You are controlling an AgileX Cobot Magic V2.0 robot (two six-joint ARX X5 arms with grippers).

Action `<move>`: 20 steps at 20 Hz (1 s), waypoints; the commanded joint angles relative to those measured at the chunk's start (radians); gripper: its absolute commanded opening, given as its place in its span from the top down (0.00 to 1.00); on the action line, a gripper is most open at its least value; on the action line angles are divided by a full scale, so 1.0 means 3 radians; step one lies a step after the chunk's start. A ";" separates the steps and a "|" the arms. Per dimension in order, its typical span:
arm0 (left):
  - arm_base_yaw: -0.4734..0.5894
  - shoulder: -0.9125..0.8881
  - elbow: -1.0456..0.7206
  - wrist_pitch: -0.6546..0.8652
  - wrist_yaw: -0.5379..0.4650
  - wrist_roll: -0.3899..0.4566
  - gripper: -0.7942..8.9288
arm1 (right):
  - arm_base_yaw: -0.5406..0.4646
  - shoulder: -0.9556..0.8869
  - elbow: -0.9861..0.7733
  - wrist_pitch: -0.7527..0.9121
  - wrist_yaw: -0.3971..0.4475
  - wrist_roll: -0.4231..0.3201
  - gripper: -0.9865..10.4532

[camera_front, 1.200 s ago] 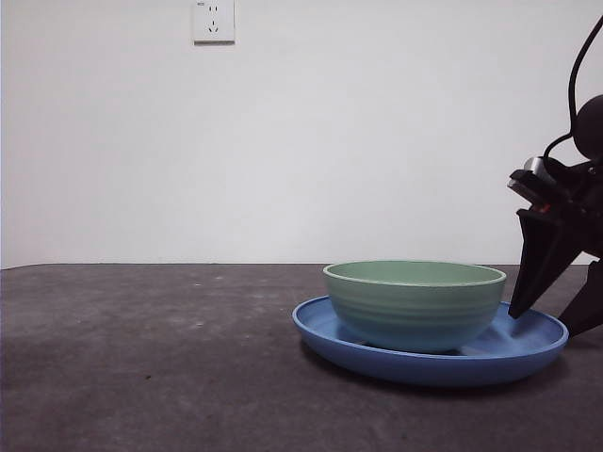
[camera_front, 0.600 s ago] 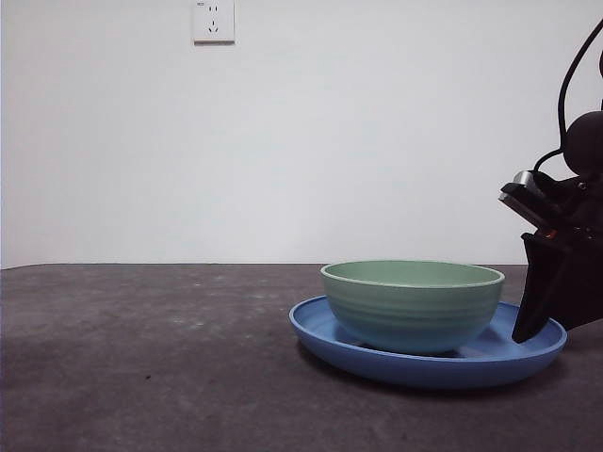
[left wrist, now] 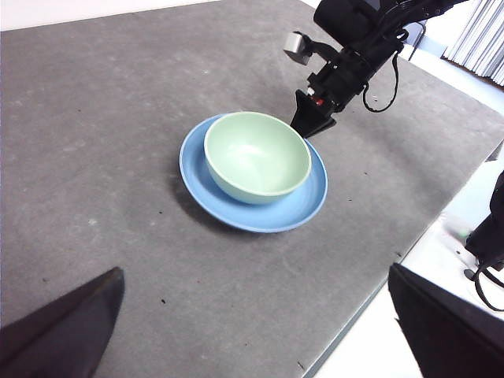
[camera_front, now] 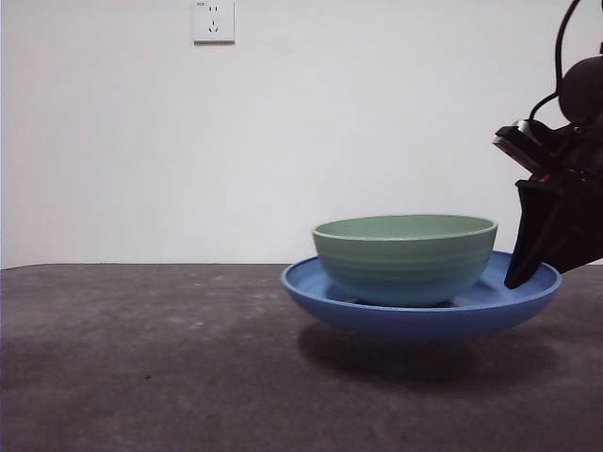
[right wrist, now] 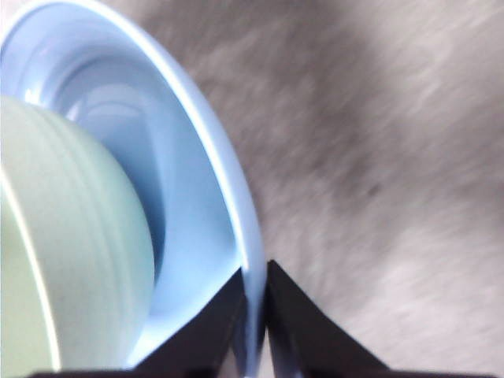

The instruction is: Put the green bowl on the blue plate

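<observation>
The green bowl [camera_front: 405, 259] sits inside the blue plate [camera_front: 306, 285], and both hang a little above the table with a shadow beneath. My right gripper [camera_front: 528, 273] is shut on the plate's rim at its right side. In the right wrist view the right gripper [right wrist: 253, 315] pinches the thin rim of the blue plate [right wrist: 205, 197], with the green bowl [right wrist: 63, 236] close beside it. The left wrist view looks down from high up on the green bowl [left wrist: 256, 157], the blue plate [left wrist: 276, 216] and the right gripper [left wrist: 311, 126]. My left gripper [left wrist: 256, 272] is open, far from them.
A dark grey table [camera_front: 141, 358] stretches to the left of the plate. A white wall socket [camera_front: 214, 21] is on the back wall. The table's edge [left wrist: 370, 299] runs near the plate's side in the left wrist view.
The right gripper has risen, lifting the blue plate with the green bowl off the table and shifting it slightly left.
</observation>
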 commanded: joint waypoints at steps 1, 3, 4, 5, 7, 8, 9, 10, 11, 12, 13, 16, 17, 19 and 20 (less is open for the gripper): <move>-0.0015 0.0005 0.0025 0.0025 0.0001 0.0003 0.34 | 0.0153 0.0036 0.0064 -0.0011 -0.0042 0.0122 0.90; -0.0015 0.0005 0.0025 0.0027 0.0001 0.0003 0.34 | 0.0323 0.0037 0.0064 0.0032 -0.0046 0.0212 0.90; -0.0015 0.0005 0.0025 0.0027 0.0001 0.0003 0.34 | 0.0412 0.0038 0.0064 0.0066 -0.0046 0.0275 0.90; -0.0015 0.0005 0.0025 0.0025 0.0003 0.0003 0.34 | 0.0493 0.0041 0.0064 0.0121 -0.0046 0.0347 0.90; -0.0015 0.0005 0.0025 0.0027 0.0001 0.0003 0.34 | 0.0656 0.0067 0.0066 0.0303 -0.0048 0.0534 0.90; -0.0015 0.0005 0.0025 0.0025 0.0001 0.0003 0.34 | 0.0721 0.0093 0.0076 0.0369 -0.0048 0.0586 0.90; -0.0015 0.0005 0.0025 0.0027 0.0001 0.0003 0.34 | 0.0785 0.0131 0.0093 0.0437 -0.0047 0.0650 0.90; -0.0015 0.0005 0.0025 0.0025 0.0001 0.0003 0.34 | 0.0842 0.0183 0.0134 0.0465 -0.0047 0.0690 0.90; -0.0015 0.0005 0.0025 0.0027 0.0001 0.0003 0.34 | 0.0888 0.0243 0.0201 0.0462 -0.0043 0.0717 0.90; -0.0015 0.0005 0.0025 0.0027 0.0001 0.0003 0.34 | 0.0930 0.0308 0.0280 0.0460 -0.0043 0.0735 0.90; -0.0015 0.0005 0.0025 0.0027 0.0001 0.0003 0.34 | 0.0961 0.0376 0.0369 0.0454 -0.0043 0.0757 0.90; -0.0015 0.0005 0.0025 0.0025 0.0001 0.0003 0.34 | 0.1035 0.0618 0.0684 0.0406 -0.0046 0.0804 0.90; -0.0015 0.0005 0.0025 0.0025 0.0003 0.0003 0.34 | 0.1053 0.0699 0.0781 0.0370 -0.0046 0.0804 0.90; -0.0015 0.0005 0.0025 0.0024 0.0001 0.0003 0.34 | 0.1081 0.0852 0.0914 0.0313 -0.0048 0.0797 0.90; -0.0015 0.0005 0.0025 0.0024 0.0001 0.0003 0.34 | 0.1092 0.0924 0.0950 0.0295 -0.0048 0.0790 0.90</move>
